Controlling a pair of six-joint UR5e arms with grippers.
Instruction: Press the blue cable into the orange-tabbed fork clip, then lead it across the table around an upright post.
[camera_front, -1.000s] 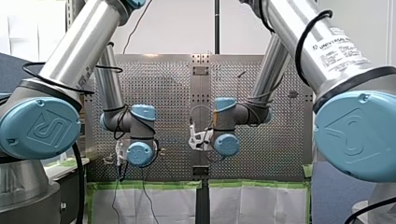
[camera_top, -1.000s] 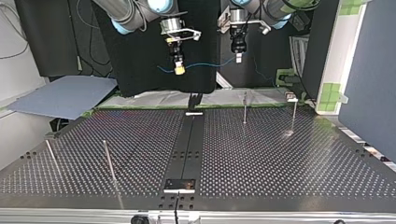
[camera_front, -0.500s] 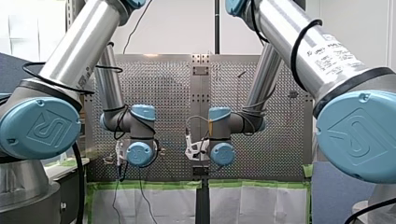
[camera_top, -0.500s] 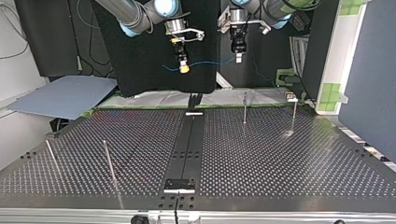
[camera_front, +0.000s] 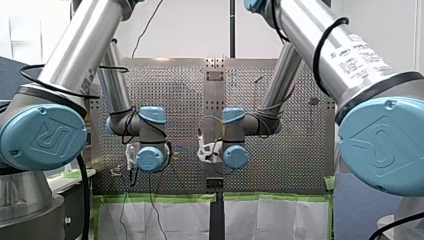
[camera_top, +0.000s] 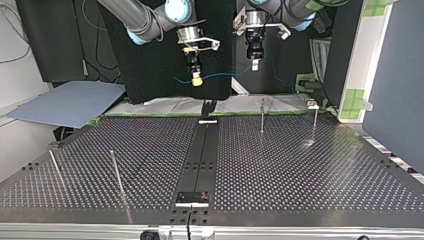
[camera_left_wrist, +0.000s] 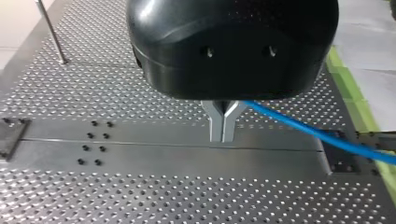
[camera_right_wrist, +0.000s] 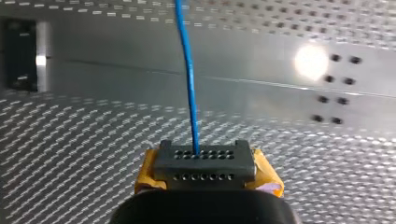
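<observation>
The blue cable (camera_top: 222, 75) hangs slack in the air between my two grippers, above the far edge of the table. In the top view my right gripper (camera_top: 197, 80), with yellow pads, is shut on one stretch of it. My left gripper (camera_top: 255, 64) holds it further to the view's right. The left wrist view shows the metal fingers (camera_left_wrist: 215, 122) pressed together, with the cable (camera_left_wrist: 327, 137) leading off sideways from them. In the right wrist view the cable (camera_right_wrist: 189, 93) rises straight out of the shut right gripper (camera_right_wrist: 205, 161). I cannot make out an orange-tabbed clip.
Upright posts stand on the perforated table (camera_top: 300, 175): two thin ones (camera_top: 262, 116) (camera_top: 315, 124) at the top view's far right, two leaning ones (camera_top: 116, 172) (camera_top: 55, 167) at its near left. A dark centre rail (camera_top: 202, 155) runs down the middle. A small fixture (camera_top: 312, 104) sits at the far right edge.
My right arm has moved toward my left arm, to the right and slightly down in the top view, so the cable between them sags more. My left gripper has hardly moved.
</observation>
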